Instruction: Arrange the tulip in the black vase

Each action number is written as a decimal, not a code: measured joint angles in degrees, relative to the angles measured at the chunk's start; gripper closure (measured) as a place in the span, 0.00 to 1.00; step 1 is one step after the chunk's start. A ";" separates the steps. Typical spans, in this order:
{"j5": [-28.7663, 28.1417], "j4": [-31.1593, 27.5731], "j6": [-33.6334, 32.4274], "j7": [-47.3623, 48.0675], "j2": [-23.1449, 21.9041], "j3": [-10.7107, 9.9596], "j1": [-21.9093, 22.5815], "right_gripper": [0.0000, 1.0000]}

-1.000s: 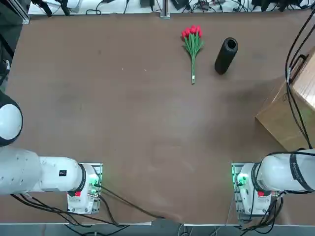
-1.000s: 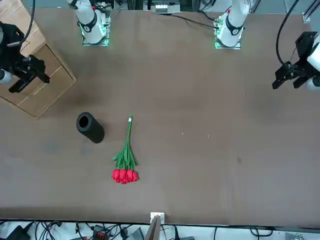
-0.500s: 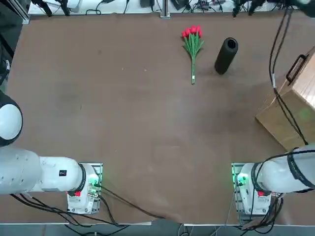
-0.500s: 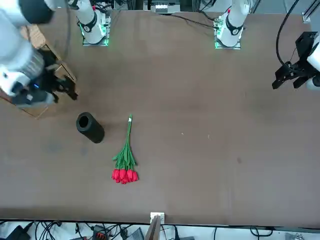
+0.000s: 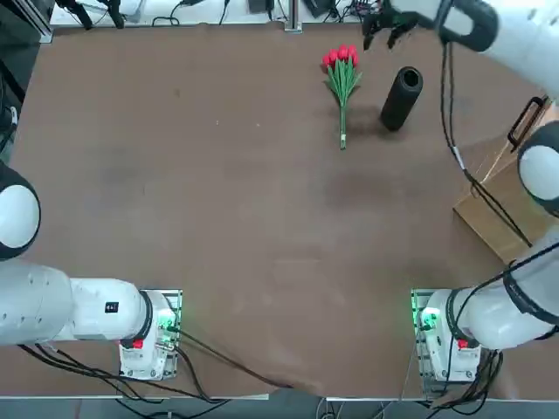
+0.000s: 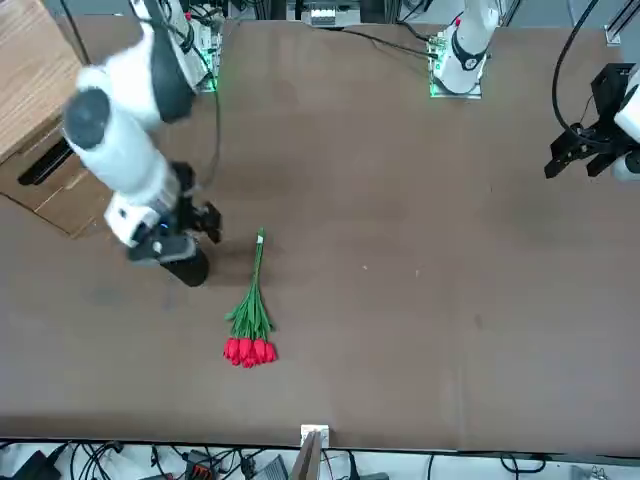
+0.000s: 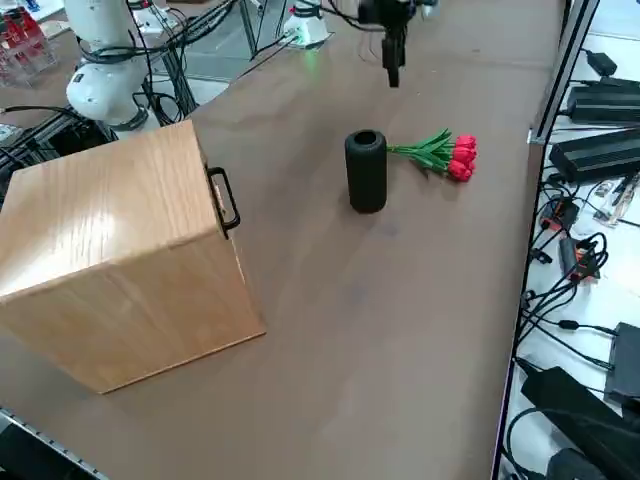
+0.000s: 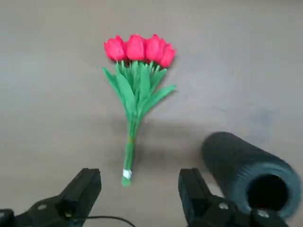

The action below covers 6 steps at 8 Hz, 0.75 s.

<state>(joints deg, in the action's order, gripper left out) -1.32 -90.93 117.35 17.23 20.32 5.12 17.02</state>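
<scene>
A: Table (image 5: 218, 218), left to right from overhead?

B: The tulip (image 5: 341, 78) lies flat near the far edge, blooms pointing away from the robot, stems toward it. Just beside it stands the vase (image 5: 401, 98), upright, not touching. A wooden box (image 5: 515, 188) sits well apart at the right edge.

A: Pincer?

B: The right pincer (image 8: 137, 194) hangs above the stem end, fingers spread wide, holding nothing.

A: Handling?

B: Judged light and limp; blooms and leaves would crush or bend. The bound stems are the firmest part, so grip there, low, leaving the tip free for the vase mouth. A thin bundle may pivot in the grip.
</scene>
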 joint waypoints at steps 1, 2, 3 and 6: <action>0.00 0.12 1.59 3.15 2.11 0.00 0.82 0.00; 0.00 0.41 2.62 6.56 4.18 0.00 1.60 0.00; 0.01 0.75 3.16 9.59 6.21 -0.01 2.73 0.00; 0.40 1.45 3.75 13.12 11.69 -0.08 4.86 0.04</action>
<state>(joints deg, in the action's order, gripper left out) -0.91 -89.48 121.10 30.34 32.01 5.03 21.88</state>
